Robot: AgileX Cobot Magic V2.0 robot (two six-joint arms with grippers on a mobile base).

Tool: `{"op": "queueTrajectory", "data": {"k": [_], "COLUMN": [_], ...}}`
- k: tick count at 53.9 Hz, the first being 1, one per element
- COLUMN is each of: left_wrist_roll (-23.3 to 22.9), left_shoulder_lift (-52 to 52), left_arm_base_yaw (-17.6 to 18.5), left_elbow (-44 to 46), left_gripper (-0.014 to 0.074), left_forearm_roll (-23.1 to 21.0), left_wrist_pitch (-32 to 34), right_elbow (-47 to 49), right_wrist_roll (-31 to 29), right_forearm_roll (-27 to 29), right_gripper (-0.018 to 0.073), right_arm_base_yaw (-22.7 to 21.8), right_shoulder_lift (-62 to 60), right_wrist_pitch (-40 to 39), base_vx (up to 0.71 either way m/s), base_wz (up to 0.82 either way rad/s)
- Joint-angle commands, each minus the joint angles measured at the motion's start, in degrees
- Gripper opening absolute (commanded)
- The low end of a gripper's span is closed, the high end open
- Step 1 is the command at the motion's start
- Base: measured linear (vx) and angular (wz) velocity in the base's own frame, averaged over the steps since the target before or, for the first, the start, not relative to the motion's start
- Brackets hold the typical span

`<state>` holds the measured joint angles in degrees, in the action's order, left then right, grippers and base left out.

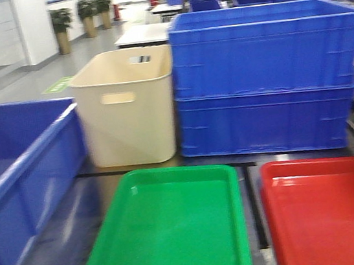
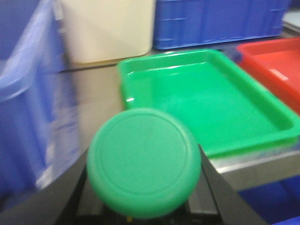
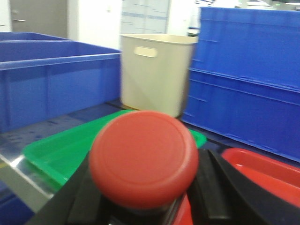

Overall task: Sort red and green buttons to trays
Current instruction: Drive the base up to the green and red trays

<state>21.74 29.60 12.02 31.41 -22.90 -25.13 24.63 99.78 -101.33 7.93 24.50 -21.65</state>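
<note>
The green button (image 2: 143,161) sits in the left gripper (image 2: 144,212), its round cap facing the wrist camera and hiding the black body; the dark fingers (image 2: 220,190) close in on it from both sides, so this hand is clamped on it. The button is held short of the near rim of the green tray (image 2: 201,93), not in it.

The red button (image 3: 143,157) is held the same way in the right gripper (image 3: 145,213), with black fingers (image 3: 225,187) pressed in at either side of the cap; it is lined up in the wrist view with the gap where the green tray ends and the red tray (image 3: 262,168) begins, and I cannot tell whether it is above either rim.

The two trays lie side by side along the near edge of the bench (image 2: 93,98), green on the left, red on the right, close but apart. Behind the green tray stands a cream tub (image 1: 128,106); beside it, behind the red tray, are two stacked blue crates (image 1: 267,75); another blue crate (image 1: 19,173) runs along the bench's left edge. All three views are somewhat blurred.
</note>
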Motion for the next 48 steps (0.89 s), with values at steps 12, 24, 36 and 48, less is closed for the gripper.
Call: {"op": "queueTrajectory", "data": {"k": [12,24,36,48], "left_wrist_roll": [0.00,0.00,0.00,0.00], "left_shoulder_lift": [0.24,0.24,0.24,0.24], "left_arm_base_yaw": [0.35,0.35,0.35,0.35], "left_elbow": [1.93,1.93,1.93,1.93], "left_gripper": [0.0000,0.0000,0.0000,0.0000], "left_forearm_roll": [-1.33,-1.33,-1.33,-1.33], "left_wrist_pitch": [4.82,4.82,4.82,4.82], "right_elbow": [1.93,1.93,1.93,1.93], "right_wrist_roll": [0.14,0.14,0.14,0.14], "right_forearm_roll": [-0.35,-0.35,-0.35,-0.35], "right_gripper": [-0.0010,-0.0010,-0.0010,-0.0010], "right_arm_base_yaw": [-0.04,-0.04,-0.04,-0.04], "right_shoulder_lift": [0.50,0.50,0.50,0.50], "right_wrist_pitch": [1.26,1.26,1.26,1.26], "base_vx": [0.12,0.04,0.00,0.00], "base_wz": [-0.46,-0.15,-0.01,0.00]}}
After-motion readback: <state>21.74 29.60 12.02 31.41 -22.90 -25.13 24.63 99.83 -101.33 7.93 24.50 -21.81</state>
